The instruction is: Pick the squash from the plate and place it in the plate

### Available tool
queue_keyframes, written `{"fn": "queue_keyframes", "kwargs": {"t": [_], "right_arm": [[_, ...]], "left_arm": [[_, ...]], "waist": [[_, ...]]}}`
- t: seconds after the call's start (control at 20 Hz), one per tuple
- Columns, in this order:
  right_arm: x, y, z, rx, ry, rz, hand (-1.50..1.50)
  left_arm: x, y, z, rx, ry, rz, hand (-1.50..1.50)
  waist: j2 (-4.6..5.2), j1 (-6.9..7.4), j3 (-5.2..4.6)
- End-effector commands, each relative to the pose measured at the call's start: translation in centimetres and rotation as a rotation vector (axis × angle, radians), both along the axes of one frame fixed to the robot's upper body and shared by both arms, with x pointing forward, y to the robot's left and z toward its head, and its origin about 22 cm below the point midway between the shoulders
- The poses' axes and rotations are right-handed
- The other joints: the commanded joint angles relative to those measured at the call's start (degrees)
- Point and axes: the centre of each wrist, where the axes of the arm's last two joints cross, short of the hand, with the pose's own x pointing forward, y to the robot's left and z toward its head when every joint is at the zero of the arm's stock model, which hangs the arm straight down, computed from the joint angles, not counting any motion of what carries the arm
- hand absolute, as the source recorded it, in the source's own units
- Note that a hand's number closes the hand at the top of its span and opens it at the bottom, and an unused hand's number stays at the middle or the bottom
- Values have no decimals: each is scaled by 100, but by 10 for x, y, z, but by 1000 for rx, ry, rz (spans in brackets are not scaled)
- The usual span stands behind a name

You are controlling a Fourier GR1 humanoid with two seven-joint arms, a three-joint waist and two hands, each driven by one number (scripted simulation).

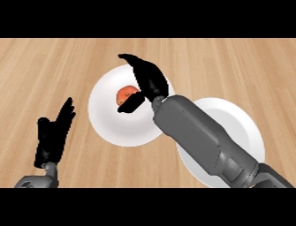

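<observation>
Right hand (145,81) over the far plate (108,92), fingers and thumb spread open about the squash (125,94).

Only an orange-red part of the squash shows, between the thumb below it and the fingers above; it sits over the middle of this white plate, and whether it touches the plate's surface cannot be told. The grey right forearm (206,141) runs in from the counter's near right corner, crossing a second white plate (248,128) that lies just beside the first, toward the counter's near right. On the wooden counter (32,66), well apart to the left near its near edge, the left hand (52,137) rests open, fingers straight and pointing up, holding nothing.
</observation>
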Motion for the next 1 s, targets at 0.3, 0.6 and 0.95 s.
{"fn": "queue_keyframes", "kwargs": {"t": [0.3,0.6,0.95], "right_arm": [[12,-47,-14,452,25,-17,-150],[-8,-51,-42,477,18,69,-150],[-8,-51,-60,446,10,90,-150]], "left_arm": [[-11,-1,0,2,4,15,0],[15,1,13,-7,22,22,0],[-10,-24,2,-9,2,18,0]], "waist": [[-20,-80,-6],[-30,-108,-8],[-28,-61,-7]]}}
